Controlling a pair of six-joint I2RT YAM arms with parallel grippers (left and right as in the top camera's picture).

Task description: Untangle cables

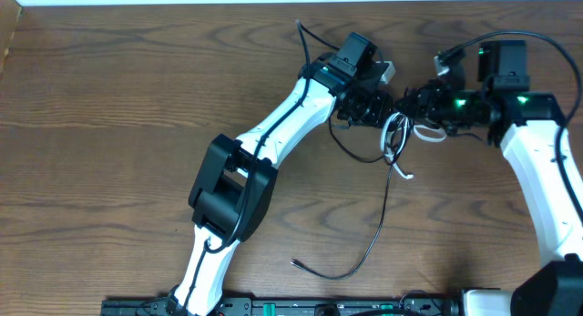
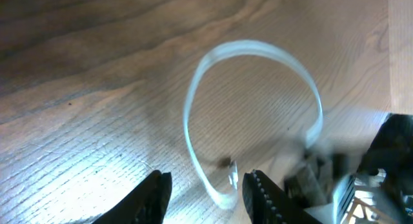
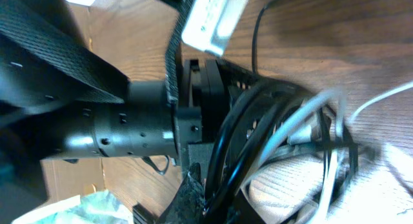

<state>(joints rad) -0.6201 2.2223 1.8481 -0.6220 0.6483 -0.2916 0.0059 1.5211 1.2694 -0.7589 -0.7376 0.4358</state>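
Note:
The cables hang bunched above the table between both grippers. The white cable (image 1: 393,136) forms small loops there, and the black cable (image 1: 378,225) trails from the bunch toward the front, ending at a free tip. My left gripper (image 1: 386,110) reaches in from the left. In its wrist view a loop of the white cable (image 2: 258,48) runs down between the left gripper's (image 2: 206,193) parted fingers, which stand open around it. My right gripper (image 1: 421,105) comes from the right. It (image 3: 216,198) is shut on the black cable (image 3: 226,146), with the white cable (image 3: 303,117) crossing beside it.
The left arm's wrist (image 3: 116,127) fills the right wrist view close ahead. The table's back edge (image 1: 182,5) runs well behind the grippers. A black rail (image 1: 273,307) lines the front edge. The black cable's free tip (image 1: 296,261) lies front centre.

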